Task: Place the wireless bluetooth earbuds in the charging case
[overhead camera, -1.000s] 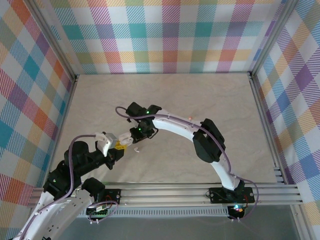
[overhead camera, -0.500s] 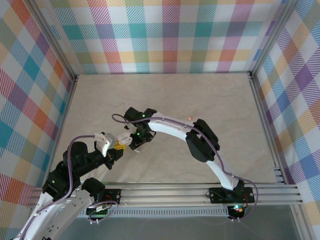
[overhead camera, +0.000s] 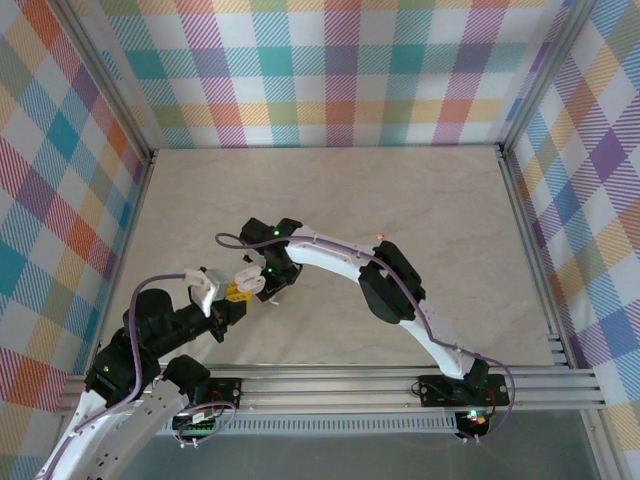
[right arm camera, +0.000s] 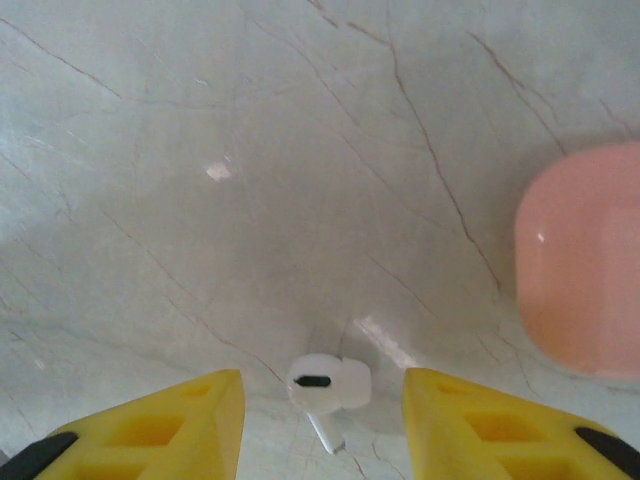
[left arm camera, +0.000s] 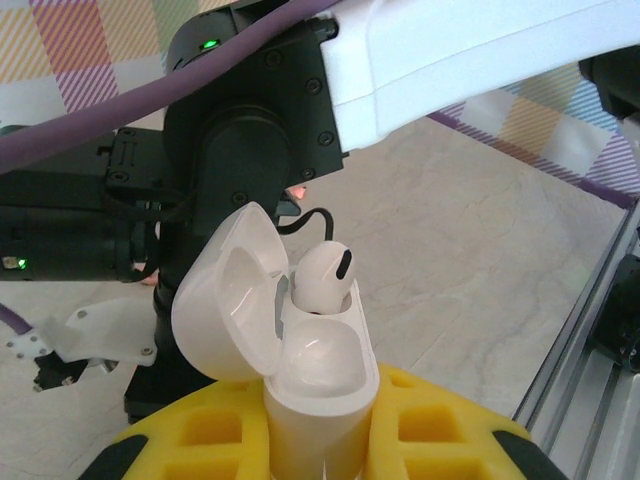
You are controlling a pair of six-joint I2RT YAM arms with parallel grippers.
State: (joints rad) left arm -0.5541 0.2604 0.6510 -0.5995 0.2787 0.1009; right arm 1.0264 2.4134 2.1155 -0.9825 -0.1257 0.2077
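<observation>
My left gripper (left arm camera: 320,445) is shut on the lower body of a white charging case (left arm camera: 322,385), which stands upright with its lid (left arm camera: 225,300) swung open to the left. One white earbud (left arm camera: 322,278) sits in the case's far slot; the near slot is empty. In the top view the left gripper (overhead camera: 237,289) holds the case (overhead camera: 245,277) left of centre. My right gripper (right arm camera: 322,425) is open, low over the table, with a second white earbud (right arm camera: 328,384) lying between its yellow fingers (right arm camera: 160,430). In the top view the right gripper (overhead camera: 273,288) hangs just right of the case.
The pink-looking shape at the right of the right wrist view is the held white case, seen close up. A tiny reddish-orange piece (overhead camera: 381,236) rests beyond the right arm's elbow. The right arm's black wrist (left arm camera: 250,130) looms close behind the held case. Metal rails (overhead camera: 330,385) edge the table.
The right gripper has come down toward the loose white earbud, which still shows just below it in the top view. The left gripper and case have barely shifted.
</observation>
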